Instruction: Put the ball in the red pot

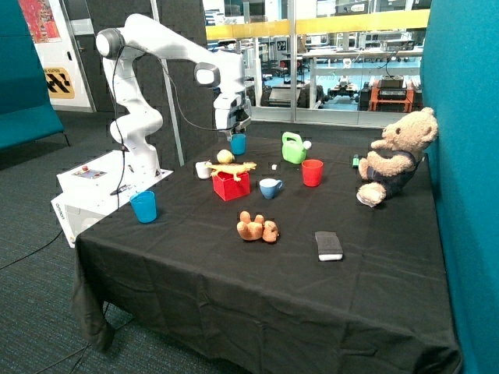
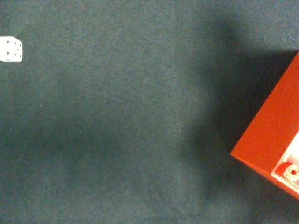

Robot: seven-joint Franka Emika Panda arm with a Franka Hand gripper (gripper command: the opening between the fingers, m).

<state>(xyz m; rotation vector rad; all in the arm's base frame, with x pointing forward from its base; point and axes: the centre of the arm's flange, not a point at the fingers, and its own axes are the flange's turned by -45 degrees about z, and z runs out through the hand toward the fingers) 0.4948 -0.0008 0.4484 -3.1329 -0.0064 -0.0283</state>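
The small pale-yellow ball [image 1: 225,156] rests on the black tablecloth just behind the red pot [image 1: 231,186], next to a white cup [image 1: 203,169]. The red pot is a square box with a long yellow toy animal [image 1: 235,167] lying across its top. My gripper [image 1: 236,130] hangs above the table, behind the pot and a little above and beside the ball, in front of a blue cup [image 1: 238,144]. The wrist view shows bare cloth, one corner of the red pot [image 2: 268,140] and a white die [image 2: 10,49]. The ball is not in the wrist view.
A blue-and-white cup [image 1: 270,187], round red cup [image 1: 312,172], green watering can [image 1: 293,148] and teddy bear [image 1: 396,156] stand to the right of the pot. A tan plush toy [image 1: 258,227], a black block [image 1: 328,245] and another blue cup [image 1: 143,206] lie nearer the front.
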